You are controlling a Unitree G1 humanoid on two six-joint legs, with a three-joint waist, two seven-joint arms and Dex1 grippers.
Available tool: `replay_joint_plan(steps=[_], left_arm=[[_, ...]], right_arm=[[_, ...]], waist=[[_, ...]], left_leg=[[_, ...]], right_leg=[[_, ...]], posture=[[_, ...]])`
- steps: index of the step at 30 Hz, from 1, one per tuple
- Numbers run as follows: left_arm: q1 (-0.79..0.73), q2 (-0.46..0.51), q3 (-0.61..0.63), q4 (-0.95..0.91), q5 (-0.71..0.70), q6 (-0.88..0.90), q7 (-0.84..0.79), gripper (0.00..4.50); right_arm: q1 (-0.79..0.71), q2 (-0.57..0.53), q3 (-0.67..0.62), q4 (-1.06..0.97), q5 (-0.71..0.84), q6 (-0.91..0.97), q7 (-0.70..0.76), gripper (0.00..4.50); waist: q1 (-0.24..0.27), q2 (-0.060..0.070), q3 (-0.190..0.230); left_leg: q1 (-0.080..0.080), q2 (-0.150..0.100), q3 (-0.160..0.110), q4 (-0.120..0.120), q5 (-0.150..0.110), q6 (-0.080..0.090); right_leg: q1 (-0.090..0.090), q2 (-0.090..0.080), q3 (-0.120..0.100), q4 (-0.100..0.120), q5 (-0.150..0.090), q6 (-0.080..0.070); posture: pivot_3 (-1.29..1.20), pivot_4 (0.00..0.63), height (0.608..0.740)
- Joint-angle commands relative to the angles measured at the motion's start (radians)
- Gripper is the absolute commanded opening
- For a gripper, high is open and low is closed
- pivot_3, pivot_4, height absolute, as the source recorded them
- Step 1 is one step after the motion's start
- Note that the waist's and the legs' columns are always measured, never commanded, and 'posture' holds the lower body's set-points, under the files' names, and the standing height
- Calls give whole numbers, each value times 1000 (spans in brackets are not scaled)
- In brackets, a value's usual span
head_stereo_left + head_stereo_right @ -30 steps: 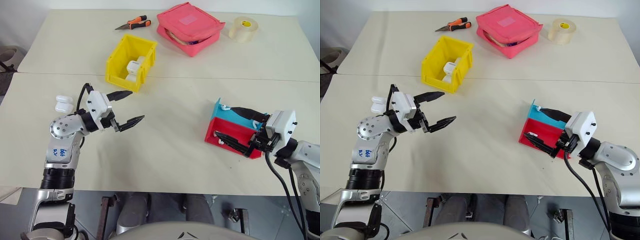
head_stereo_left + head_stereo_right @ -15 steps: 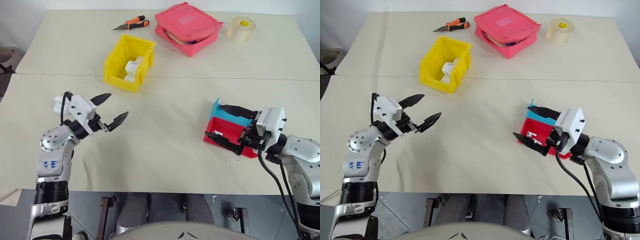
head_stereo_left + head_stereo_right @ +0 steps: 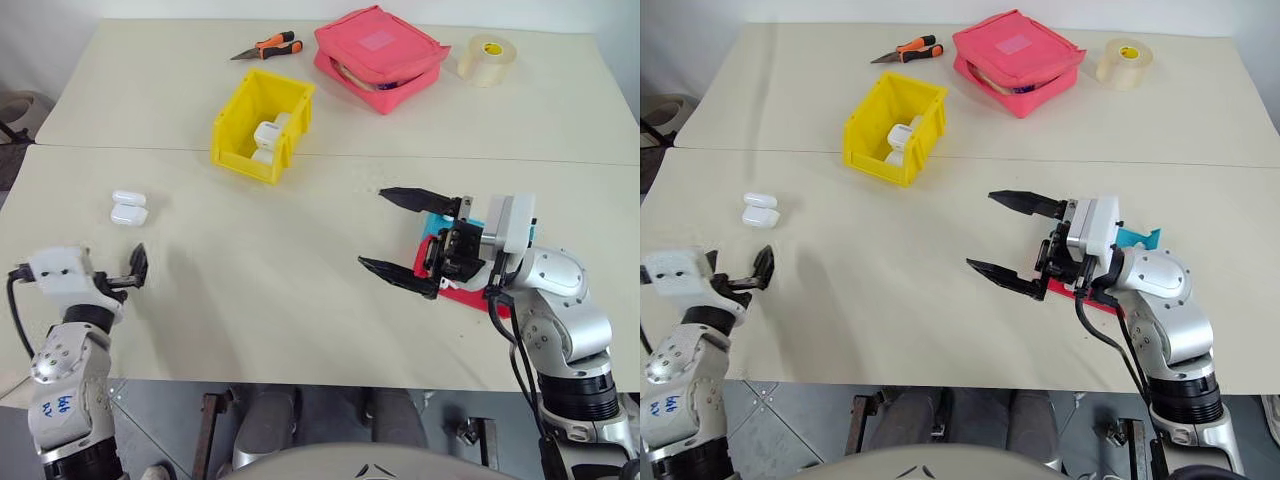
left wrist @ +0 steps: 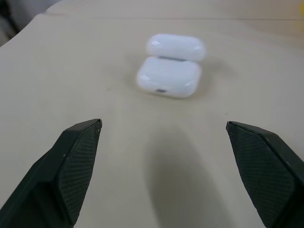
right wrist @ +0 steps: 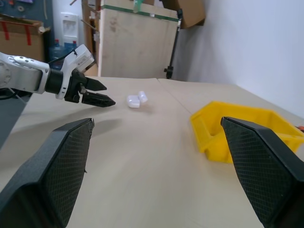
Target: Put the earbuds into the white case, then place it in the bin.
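Progress looks partial: small white glossy case (image 3: 128,207) lies open near the counter's left edge, bright yellow plastic bin (image 3: 262,125) well apart. Left gripper (image 4: 161,175) and right gripper (image 3: 392,232) gape empty.

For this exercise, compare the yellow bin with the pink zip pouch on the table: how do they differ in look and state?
The yellow bin is rigid plastic, open on top, with white items visible inside; the pink pouch looks soft, fabric-like, and lies flat with its top closed over. The bin stands nearer the robot; the pouch lies farther back, beside the tape roll. Both rest on the table, touched by neither gripper.
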Motion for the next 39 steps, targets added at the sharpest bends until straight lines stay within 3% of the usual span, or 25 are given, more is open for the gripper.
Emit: replay_joint_plan(steps=[1,9,12,16,20,26,33,39], left_arm=[[-20,27,26,-62,-56,51,-11,4468],[-181,272,9,41,-133,256,-133,4468],[-322,503,-122,235,-81,368,-254,4468],[-531,626,-284,493,-10,417,-313,4468],[-696,635,-397,698,32,412,-401,4468],[-778,658,-530,813,112,419,-499,4468],[-810,660,-586,849,170,479,-515,4468],[-768,670,-514,776,139,581,-502,4468]], right_arm=[[-9,-1,-10,5,18,-12,18,4500],[3,-48,-29,-1,43,56,24,4500],[7,-71,-48,-11,68,74,40,4500],[0,-66,-47,-11,54,67,32,4500],[20,-51,-42,-41,48,70,3,4500],[30,-51,-43,-59,50,75,-17,4500],[28,-43,-33,-69,47,78,-37,4500],[31,-39,-30,-72,46,77,-45,4500]], waist=[[-1,0,0],[-5,0,0],[-4,-1,0],[-8,-1,0],[-13,-1,0],[-31,-1,1],[-29,-1,1],[-33,-1,1]], left_leg=[[0,0,0,0,0,0],[2,0,1,-1,0,-1],[2,1,1,-2,0,-1],[3,1,2,-4,0,-2],[4,1,3,-5,0,-2],[4,1,5,-5,0,-2],[4,2,5,-3,0,-2],[6,3,7,-4,0,-2]], right_leg=[[0,0,0,0,0,0],[0,1,1,2,-1,-2],[-1,2,0,3,-2,-4],[-1,3,1,3,-2,-4],[-1,3,0,3,-2,-4],[-2,2,-2,4,-2,-4],[-2,3,-2,5,-2,-4],[-2,2,-2,6,-2,-4]], posture=[[0,150,740],[0,150,740],[0,150,740],[0,150,740],[0,150,740],[0,150,740],[0,150,740],[0,150,740]])
